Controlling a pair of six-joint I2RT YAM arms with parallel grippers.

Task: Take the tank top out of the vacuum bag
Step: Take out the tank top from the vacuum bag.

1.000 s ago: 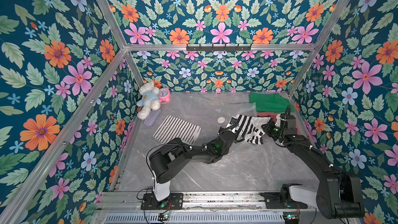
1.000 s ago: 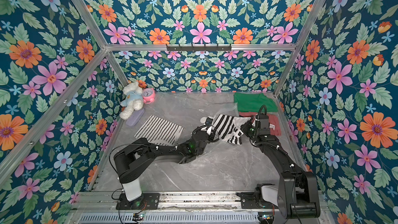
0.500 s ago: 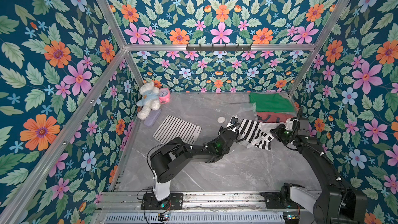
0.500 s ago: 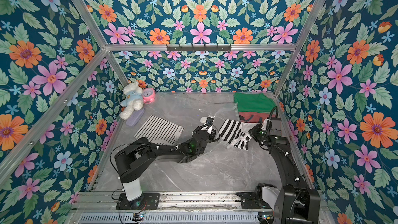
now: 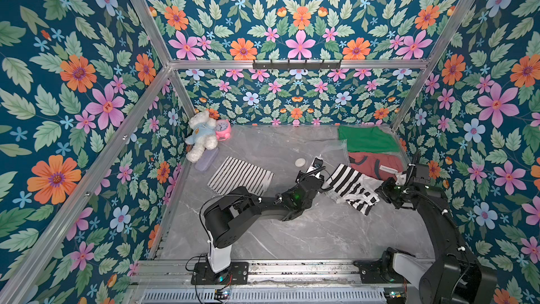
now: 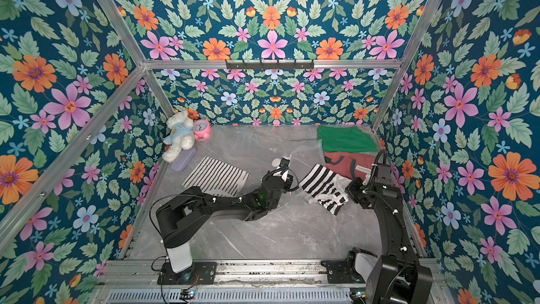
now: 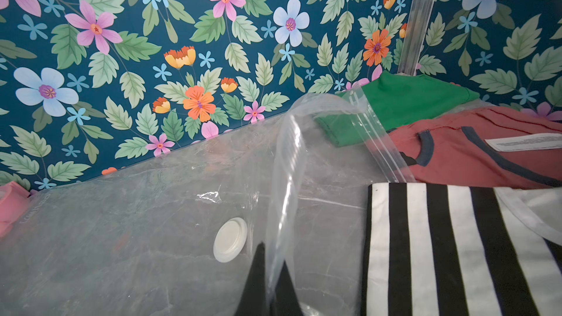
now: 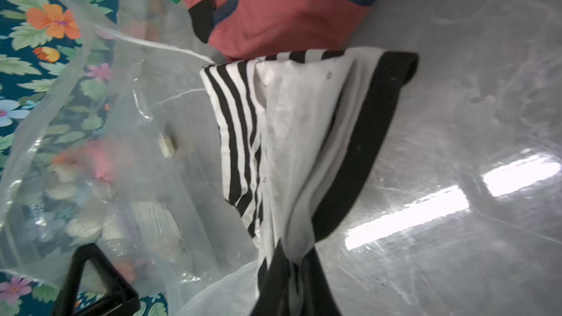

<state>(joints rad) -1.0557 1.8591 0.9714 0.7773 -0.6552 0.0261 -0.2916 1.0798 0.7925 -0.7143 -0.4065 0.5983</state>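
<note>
Extracting looks half done: the right gripper point(image 8: 289, 258) pinches the tank top point(image 8: 292, 123), the left gripper point(image 7: 271, 272) pinches the vacuum bag point(image 7: 137, 208) lip; next, draw the top away from the left gripper.

The vacuum bag point(image 7: 121, 223), a large sheet of clear, crinkly plastic, is lying flat on the grey marbled tabletop point(image 5: 306, 229) toward the back, with its round white valve cap point(image 7: 230, 240) facing up. One edge of its film is standing up in an arch, with the zip-seal strip point(image 7: 380, 135) running along it, and the left hand point(image 7: 270, 269) is pinching it. The tank top point(image 5: 352, 190), black-and-white striped with white trim, is lying crumpled at the bag's open mouth, toward the tabletop's right side. The right hand point(image 8: 293, 269) is gripping its bunched end. Whether any part is sitting under the film is unclear.
</note>
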